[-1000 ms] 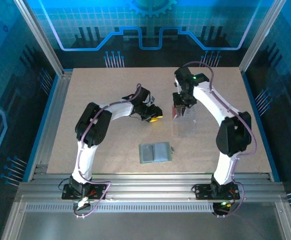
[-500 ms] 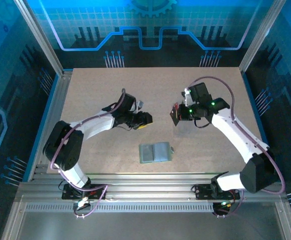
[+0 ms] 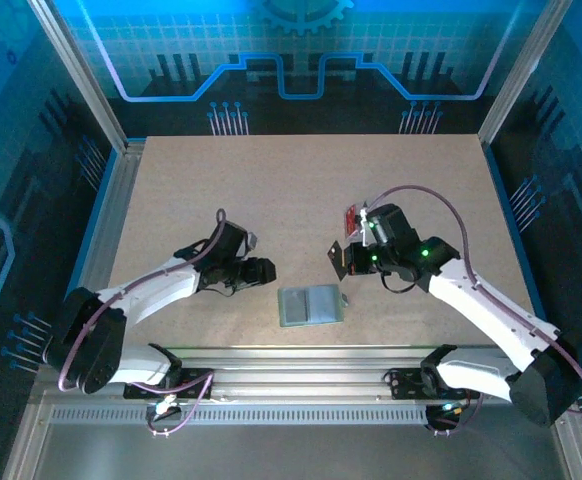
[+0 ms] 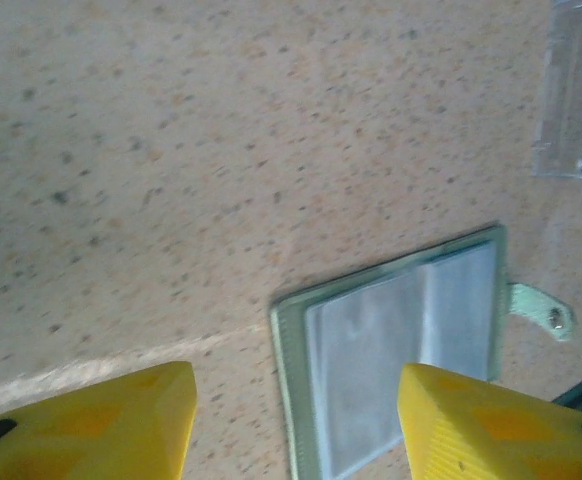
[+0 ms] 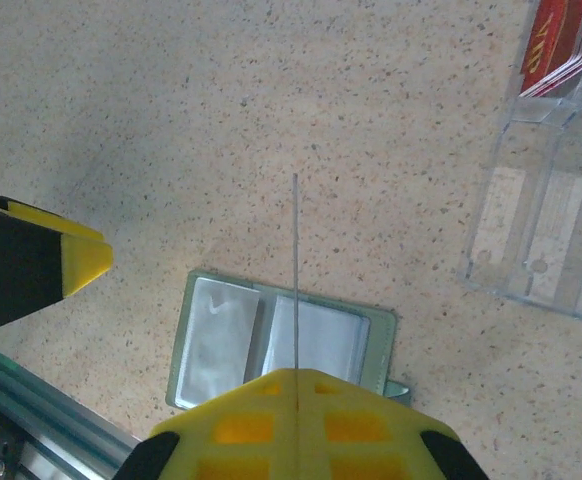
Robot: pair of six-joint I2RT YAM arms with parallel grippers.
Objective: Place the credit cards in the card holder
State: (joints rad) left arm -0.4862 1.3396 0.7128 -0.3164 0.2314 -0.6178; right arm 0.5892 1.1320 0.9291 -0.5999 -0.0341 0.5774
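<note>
While the open card holder (image 5: 221, 340) appeared empty, the right tool (image 5: 296, 385) pinched the black card (image 3: 338, 258) (edge-on) near it; the left tool (image 4: 296, 420) stood spread, and the red card (image 5: 561, 45) awaited insertion.

A speckled table (image 3: 221, 180) was seen. A holder (image 3: 311, 305) was laid open and flat on it, and a clear case (image 5: 551, 230) was laid nearby.

white arms (image 3: 476, 300) with black joints (image 3: 96, 340), looping purple cables (image 3: 416, 188), green lights (image 3: 423, 250) and yellow tool fingers (image 4: 101, 420).
</note>
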